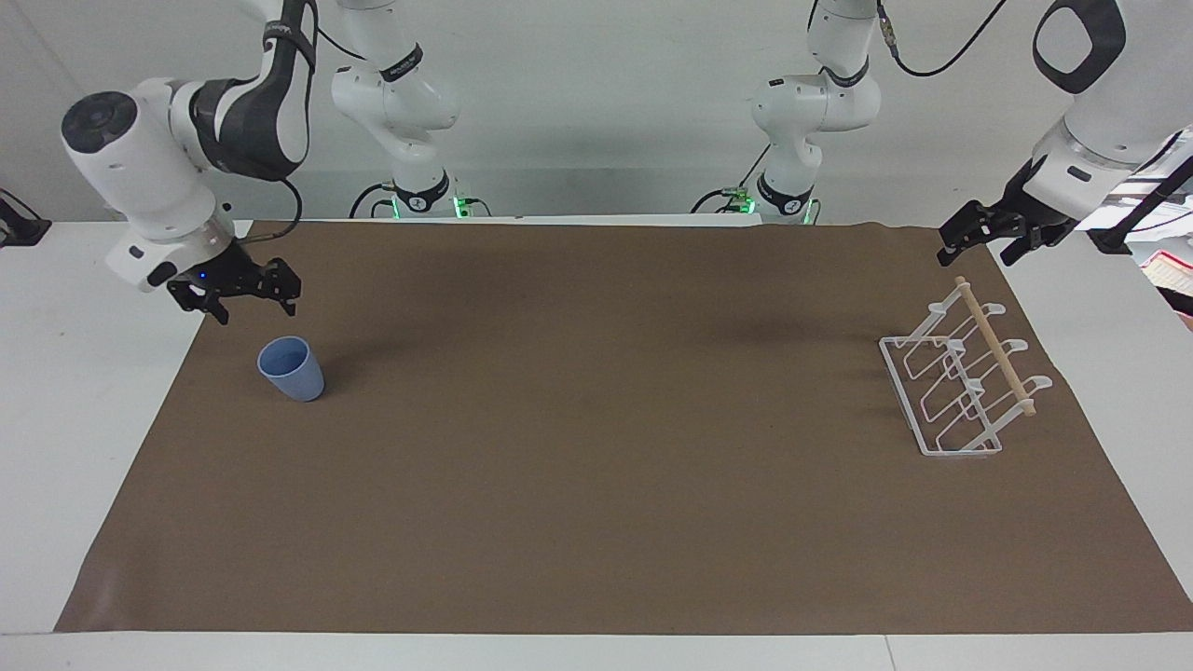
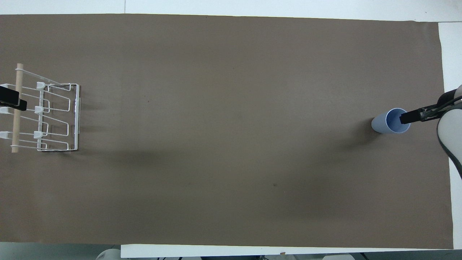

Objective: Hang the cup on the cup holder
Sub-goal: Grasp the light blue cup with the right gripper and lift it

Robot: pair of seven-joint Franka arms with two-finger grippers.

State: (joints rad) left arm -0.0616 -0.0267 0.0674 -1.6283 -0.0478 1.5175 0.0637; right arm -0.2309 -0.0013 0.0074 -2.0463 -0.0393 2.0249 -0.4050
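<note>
The light-blue cup [image 1: 291, 368] stands upright, mouth up, on the brown mat toward the right arm's end of the table; it also shows in the overhead view [image 2: 391, 121]. My right gripper [image 1: 254, 306] is open and empty, hanging just above the cup and slightly off it, apart from it. One of its fingers [image 2: 409, 116] overlaps the cup's rim in the overhead view. The white wire cup holder [image 1: 960, 387] with its wooden dowel [image 1: 995, 347] stands toward the left arm's end and holds no cup; it also shows in the overhead view [image 2: 54, 115]. My left gripper [image 1: 983, 244] waits open, over the holder's dowel side.
The brown mat [image 1: 596, 447] covers most of the white table [image 1: 75, 373]. Nothing but the cup and the holder stands on the mat. The arm bases [image 1: 419, 196] stand at the robots' edge of the table.
</note>
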